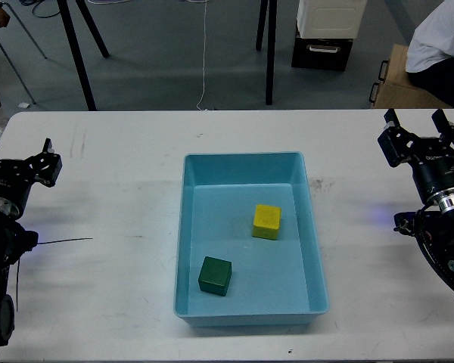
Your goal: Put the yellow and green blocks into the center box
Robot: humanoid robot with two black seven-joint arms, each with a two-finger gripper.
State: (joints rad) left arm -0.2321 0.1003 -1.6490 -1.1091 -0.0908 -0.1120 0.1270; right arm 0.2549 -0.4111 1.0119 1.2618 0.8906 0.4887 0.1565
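Both end effectors, left (19,155) and right (418,127), hang open and empty; yellow block (267,221) and green block (215,275) sit inside the center box (246,160); a stray reach could knock the tray.

Left gripper (19,155) and right gripper (416,121) both spread, empty

You have a white bench (113,174) before you, scuffed with dark marks. The light blue tray (314,249) sits directly on it, at its middle.
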